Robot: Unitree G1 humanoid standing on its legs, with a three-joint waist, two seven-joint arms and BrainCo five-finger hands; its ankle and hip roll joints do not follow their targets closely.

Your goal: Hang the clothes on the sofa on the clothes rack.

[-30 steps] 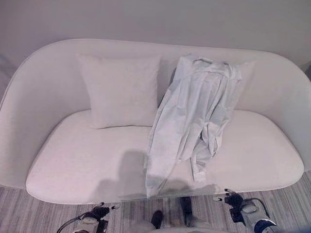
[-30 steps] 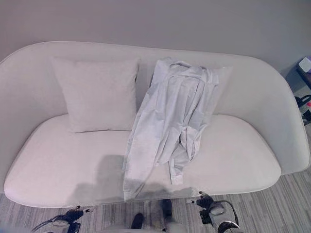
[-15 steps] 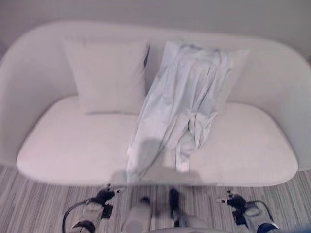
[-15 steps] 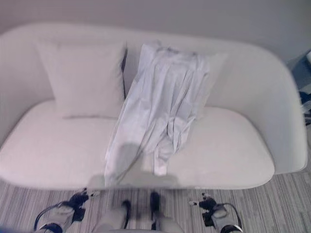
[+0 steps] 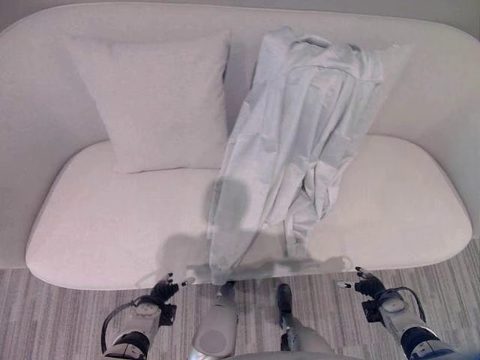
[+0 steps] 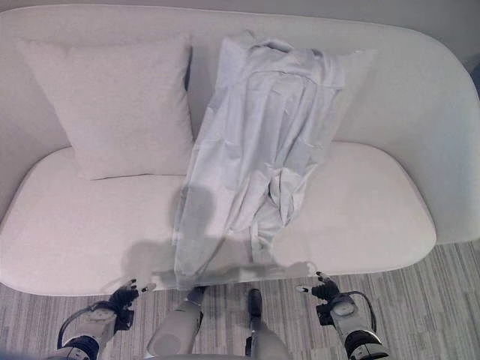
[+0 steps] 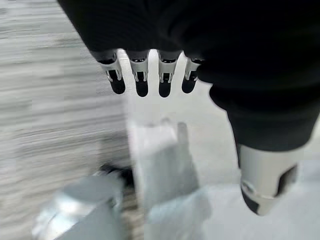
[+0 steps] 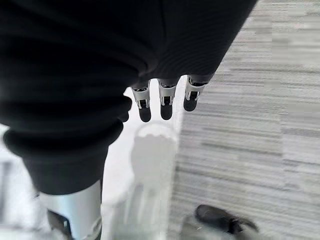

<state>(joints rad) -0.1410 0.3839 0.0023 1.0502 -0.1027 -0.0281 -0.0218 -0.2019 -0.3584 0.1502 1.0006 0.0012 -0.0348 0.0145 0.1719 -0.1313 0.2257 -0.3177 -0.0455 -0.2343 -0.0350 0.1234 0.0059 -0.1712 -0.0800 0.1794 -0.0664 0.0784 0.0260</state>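
Not started: shirt (image 5: 300, 142) lies on sofa (image 5: 112, 225) w/ both hands, left hand (image 5: 163, 290) & right hand (image 5: 367, 285), spread, holding nothing.

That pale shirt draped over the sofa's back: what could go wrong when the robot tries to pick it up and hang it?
Judging from this moment:
1. The shirt lies loose and crumpled, one sleeve dangling, so a hand might pinch just one layer and the rest could trail.
2. It leans on a cushion behind it; pulling may drag that along.
3. The left hand and right hand are low at the sofa front edge, both open, far from the collar, so a long reach is needed.
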